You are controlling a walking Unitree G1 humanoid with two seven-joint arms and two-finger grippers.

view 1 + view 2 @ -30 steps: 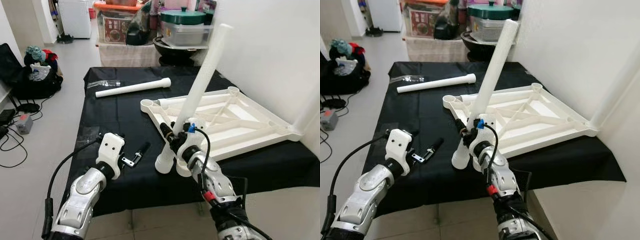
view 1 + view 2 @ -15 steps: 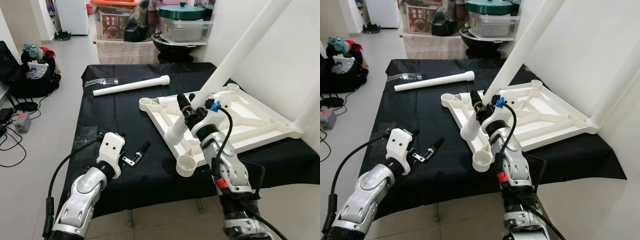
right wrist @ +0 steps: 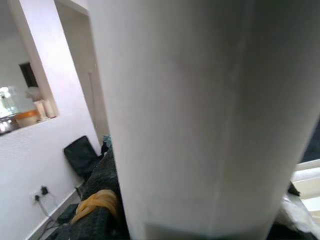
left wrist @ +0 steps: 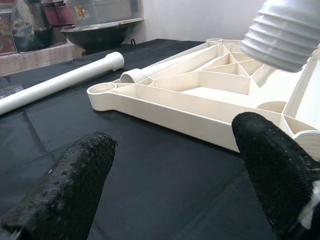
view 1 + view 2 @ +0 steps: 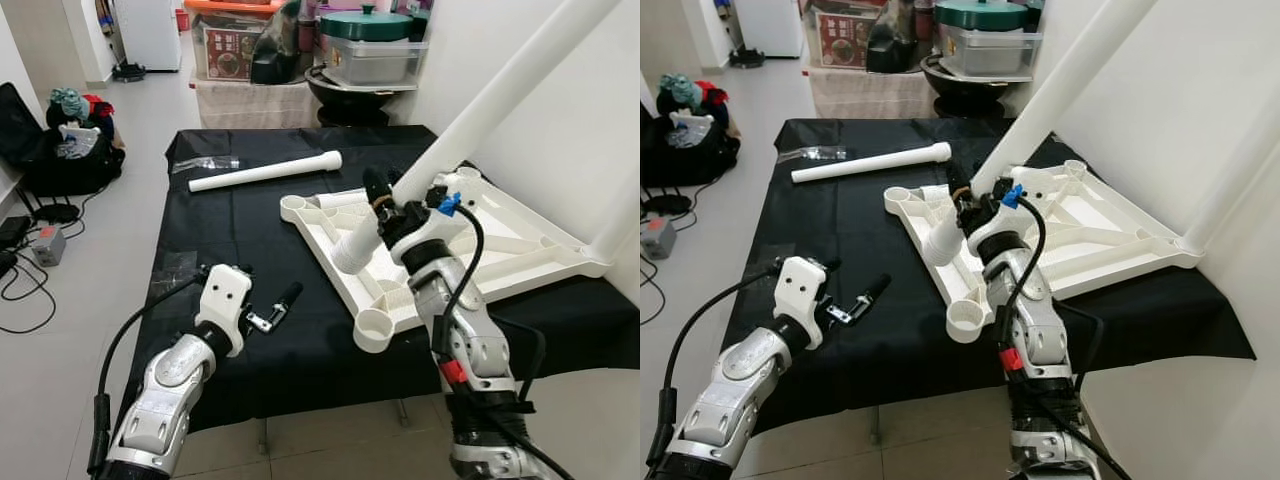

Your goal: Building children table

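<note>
While right hand (image 5: 385,200) clamps table leg (image 5: 500,95), left hand (image 5: 275,308) hovers, fingers apart.

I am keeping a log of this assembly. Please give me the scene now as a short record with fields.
surface: black cloth on a table
tabletop frame: white, upside down, one leg already standing at its far right corner
right hand: shut on a white leg, tilted, threaded end above the frame
left hand: open, holding nothing
spare leg: lying on the cloth

Bright, even indoor light, soft shadows; sharp head views, blurred close-up right wrist view.
</note>
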